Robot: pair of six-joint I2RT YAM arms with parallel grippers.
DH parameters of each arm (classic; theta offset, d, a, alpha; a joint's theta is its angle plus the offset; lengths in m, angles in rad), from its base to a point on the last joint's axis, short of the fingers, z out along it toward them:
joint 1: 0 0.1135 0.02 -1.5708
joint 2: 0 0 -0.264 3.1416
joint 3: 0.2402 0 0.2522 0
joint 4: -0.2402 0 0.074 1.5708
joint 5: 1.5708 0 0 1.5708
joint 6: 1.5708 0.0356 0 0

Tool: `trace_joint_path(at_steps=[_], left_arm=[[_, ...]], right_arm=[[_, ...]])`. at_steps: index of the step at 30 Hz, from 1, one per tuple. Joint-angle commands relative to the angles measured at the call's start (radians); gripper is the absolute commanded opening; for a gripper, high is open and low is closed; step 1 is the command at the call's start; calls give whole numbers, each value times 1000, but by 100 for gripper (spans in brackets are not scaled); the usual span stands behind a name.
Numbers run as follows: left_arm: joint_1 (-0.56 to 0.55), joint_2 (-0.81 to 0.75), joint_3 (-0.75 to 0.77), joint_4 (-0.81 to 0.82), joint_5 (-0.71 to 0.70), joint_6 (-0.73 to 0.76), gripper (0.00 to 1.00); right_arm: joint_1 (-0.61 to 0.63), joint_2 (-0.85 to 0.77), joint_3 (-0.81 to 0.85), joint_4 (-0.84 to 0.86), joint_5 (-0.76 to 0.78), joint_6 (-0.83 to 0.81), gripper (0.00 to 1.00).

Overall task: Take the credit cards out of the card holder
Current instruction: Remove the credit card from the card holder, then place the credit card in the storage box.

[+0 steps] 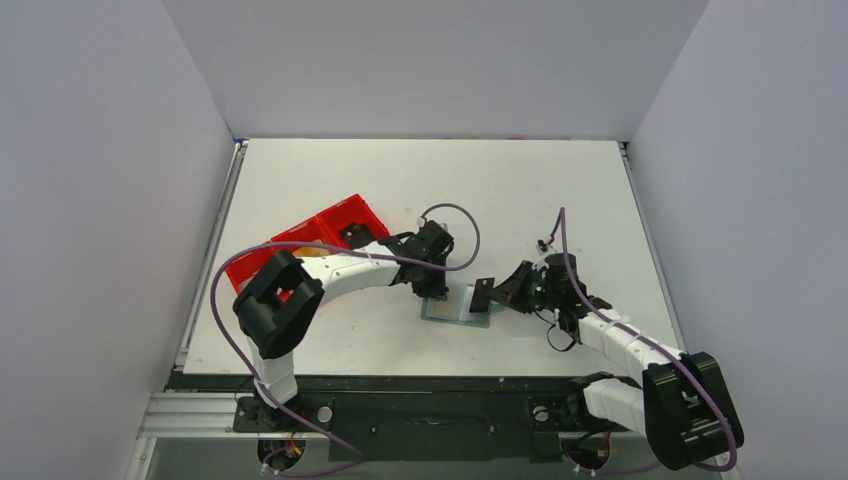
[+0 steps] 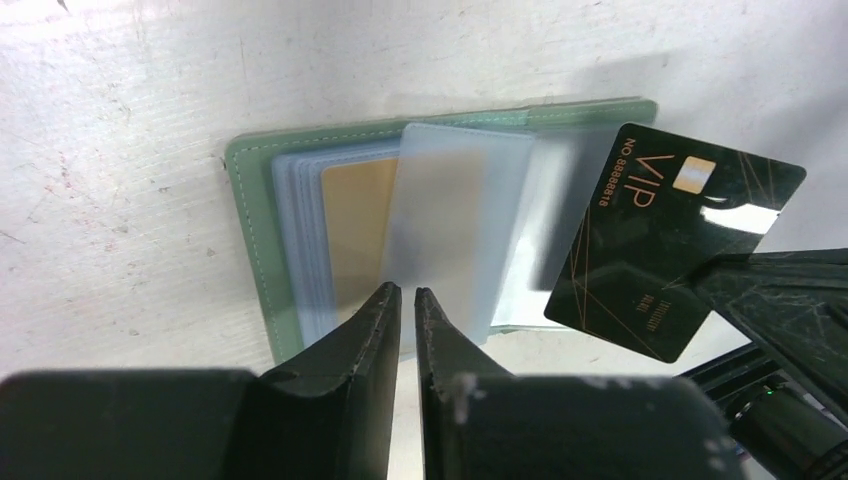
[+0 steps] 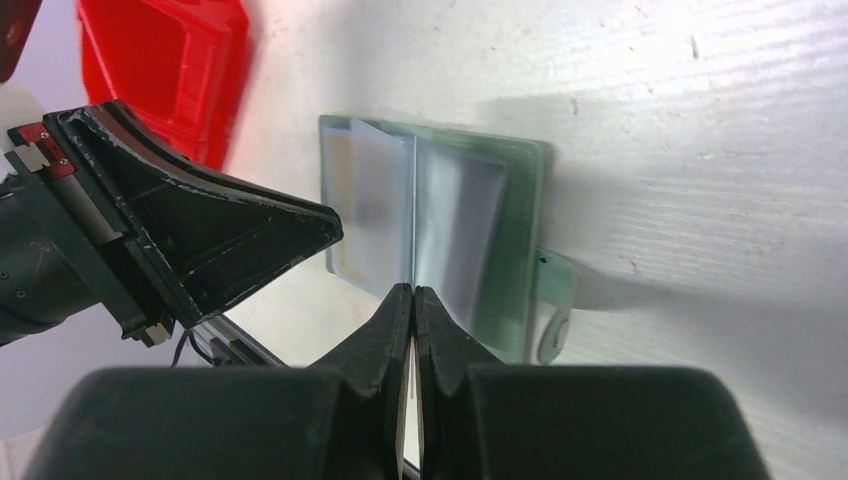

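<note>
card holder 1 | cards at least 4 (some tan) | tray 1 — red

black card up in the left wrist view, and there's lettering on it: big gold "vip" near one end, the letters tilted in the frame. just beside that, along the card's long edge, smaller gold print reads "no" and then a run of eights, ending in what looks like 18. further down the card, two tiny lines of gold print, too small to read. from the top camera the card's face can't be read.
</note>
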Motion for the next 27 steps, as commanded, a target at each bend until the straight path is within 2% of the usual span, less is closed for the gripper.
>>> trace_joint_path(at_steps=[1,5,10,13,17,23,27], left_arm=[[-5,-41,117,-77,-22,73,14],[6,-104,130,-88,9,115,30],[59,-190,102,-65,122,145,42],[100,-242,53,18,233,149,45],[159,-312,-10,102,389,132,50],[247,-376,-103,237,560,75,54],[263,-387,-137,289,619,54,55]], right_arm=[[-8,-52,78,-44,-8,-16,0],[-8,-74,116,-74,-12,-20,0],[-8,-97,150,-76,-42,-8,0],[-8,-108,164,-73,-78,4,0],[-9,-114,170,13,-158,66,0],[-8,-122,163,178,-238,188,0],[-8,-123,162,260,-276,241,0]])
